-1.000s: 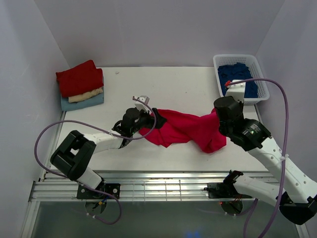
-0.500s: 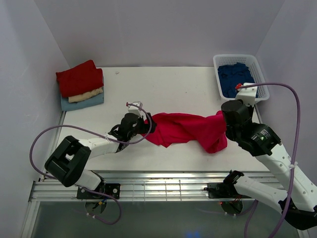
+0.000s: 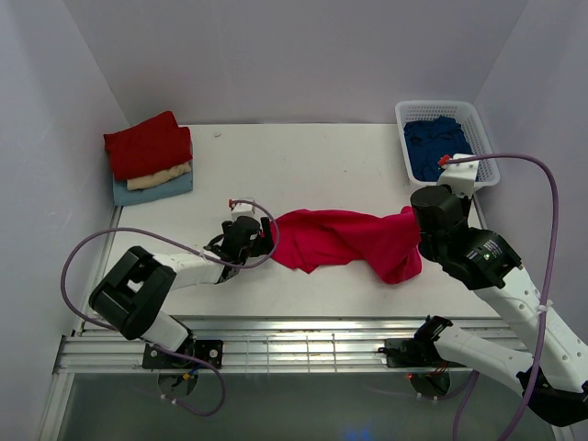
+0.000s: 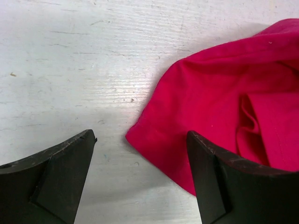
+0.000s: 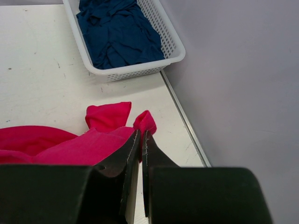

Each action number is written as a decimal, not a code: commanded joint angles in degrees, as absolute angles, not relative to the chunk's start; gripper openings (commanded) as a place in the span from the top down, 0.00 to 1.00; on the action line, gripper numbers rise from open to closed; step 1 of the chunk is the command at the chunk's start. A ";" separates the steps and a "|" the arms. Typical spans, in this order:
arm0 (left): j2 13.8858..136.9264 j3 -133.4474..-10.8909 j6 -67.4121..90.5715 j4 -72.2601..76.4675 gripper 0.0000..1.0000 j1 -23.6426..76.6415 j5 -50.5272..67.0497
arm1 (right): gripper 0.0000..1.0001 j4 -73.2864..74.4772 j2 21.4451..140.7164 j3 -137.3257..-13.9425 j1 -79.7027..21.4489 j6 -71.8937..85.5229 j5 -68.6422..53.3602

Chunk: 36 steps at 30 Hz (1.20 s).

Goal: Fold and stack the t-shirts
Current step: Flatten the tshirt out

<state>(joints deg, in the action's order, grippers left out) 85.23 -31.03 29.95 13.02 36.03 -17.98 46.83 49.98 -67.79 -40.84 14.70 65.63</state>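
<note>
While right gripper (image 5: 141, 133) pinches crimson t-shirt (image 3: 344, 237), left gripper (image 4: 141, 136) gapes

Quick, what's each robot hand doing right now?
Left gripper: open, holding nothing, by the red shirt edge.
Right gripper: shut, pinching the red shirt.

The crimson t-shirt (image 3: 344, 241) was seen to be plain, bright and unpatterned, at the centre of the white, faintly scuffed counter (image 3: 303, 161). At ten o'clock, a dark red t-shirt (image 3: 147, 144) was shown over a cream t-shirt (image 3: 161, 175) and a pale blue t-shirt (image 3: 138, 195). At two o'clock, a navy t-shirt (image 3: 439, 145) was framed by a white basket (image 3: 436, 103) patterned with an open lattice. Black was noted on the left end effector (image 4: 141, 135) and the right end effector (image 5: 141, 133). The arms (image 3: 179, 262) were finished in white and black, the cables (image 3: 528, 161) in pale purple, and the walls (image 3: 294, 55) in pale lilac-grey.
</note>
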 commanded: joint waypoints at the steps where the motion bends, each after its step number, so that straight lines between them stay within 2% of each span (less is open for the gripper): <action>1: 87.10 -32.87 31.02 11.25 0.11 36.12 -21.79 | 0.92 46.58 49.40 -69.26 -40.52 15.82 67.32; 10: 85.70 -32.17 33.13 11.34 0.22 36.21 -23.20 | 0.92 46.58 49.22 -68.73 -40.43 15.56 67.85; 14: 85.60 -32.78 32.17 11.16 0.36 36.21 -23.29 | 0.92 46.58 49.39 -68.55 -40.43 15.73 67.76; 18: 88.41 -34.53 32.08 9.67 0.45 36.21 -21.98 | 0.92 46.58 49.39 -68.55 -40.43 15.91 67.85; 27: 93.51 -37.61 32.34 7.74 0.45 36.39 -21.53 | 0.92 46.58 48.43 -68.47 -40.43 15.82 67.50; 30: 95.01 -38.93 31.99 7.03 0.48 36.65 -22.23 | 0.92 46.58 48.43 -68.29 -40.52 15.91 67.32; 31: 95.44 -39.81 31.91 5.73 0.56 36.74 -22.50 | 0.92 46.58 48.43 -68.29 -40.43 15.91 67.32; 34: 95.80 -41.04 31.90 2.48 0.67 37.18 -24.95 | 0.92 46.58 48.25 -68.20 -40.52 16.08 67.32; 36: 95.54 -41.31 32.17 1.15 0.78 37.35 -26.45 | 0.92 46.58 48.34 -68.20 -40.43 16.35 67.32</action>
